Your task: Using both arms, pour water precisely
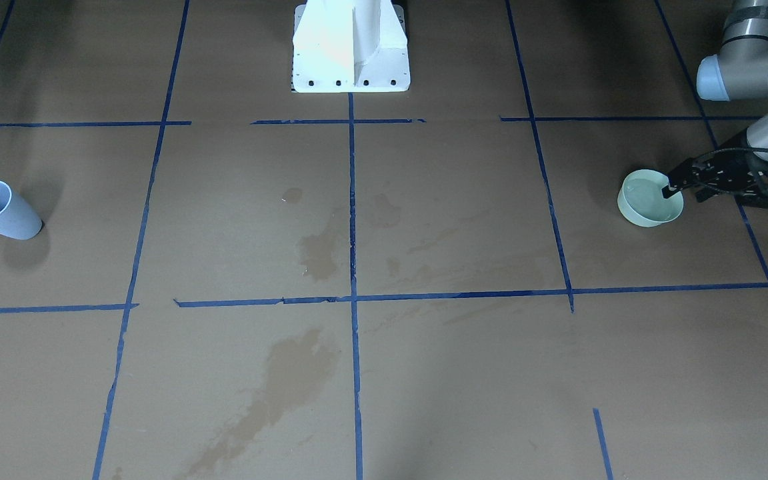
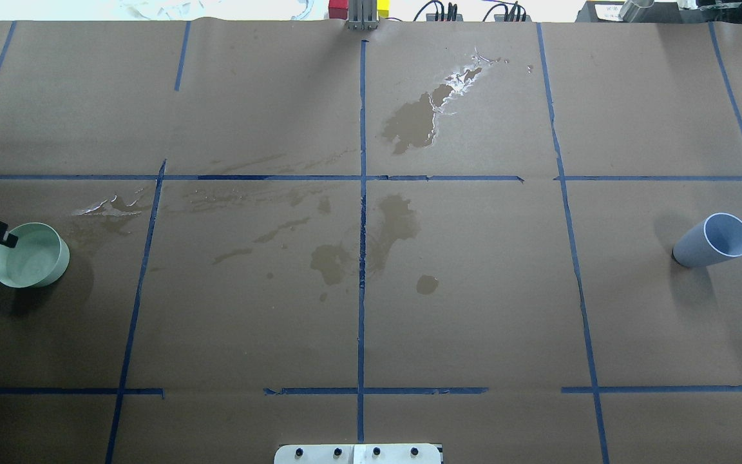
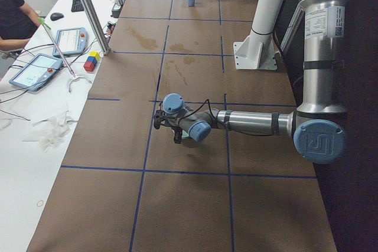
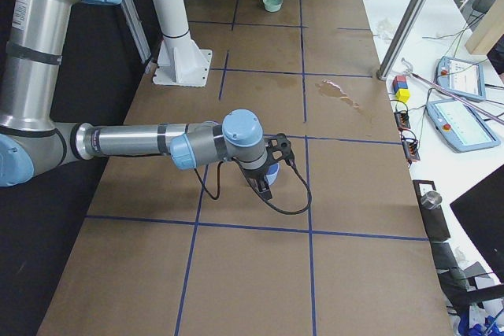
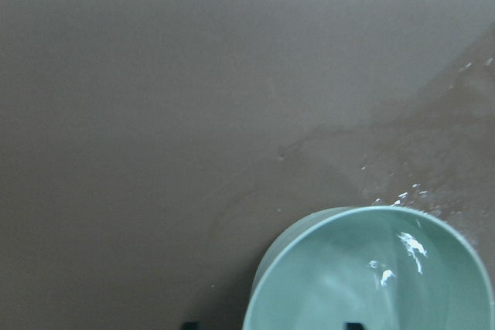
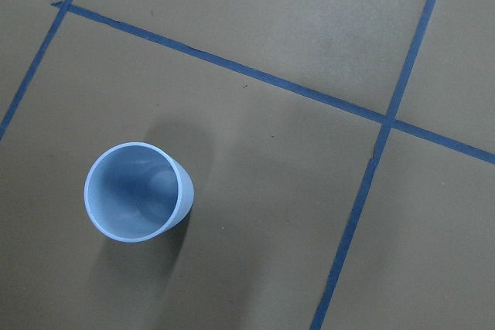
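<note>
Brown paper gridded with blue tape covers the table (image 2: 248, 322), blotched with dark wet stains (image 2: 413, 122) near its middle. At the robot's left end, the left gripper (image 1: 681, 190) reaches to the rim of a pale green bowl (image 1: 647, 219). At the opposite end a light blue cup (image 1: 14, 223) stands upright and looks empty. The water (image 5: 363, 284) lies in the bowl as a glossy sheen with a few bright glints.

On this evidence the pour looks finished. Bowl and cup sit well apart and neither is lifted, so only withdrawing the left gripper is left to do.

The left wrist camera supplies what the wide views cannot. It shows two black fingertips (image 5: 190, 326) set apart, one outside the bowl's near wall and one inside, so the jaws are spread and straddle the rim rather than clamp it. The overhead and front views show only a single finger at the rim.

The right gripper (image 4: 264, 185) appears only in the side view from the robot's right, hanging above the cup. Its jaws are spread. Its wrist camera looks down into the cup's mouth, with no fingers in frame.
</note>
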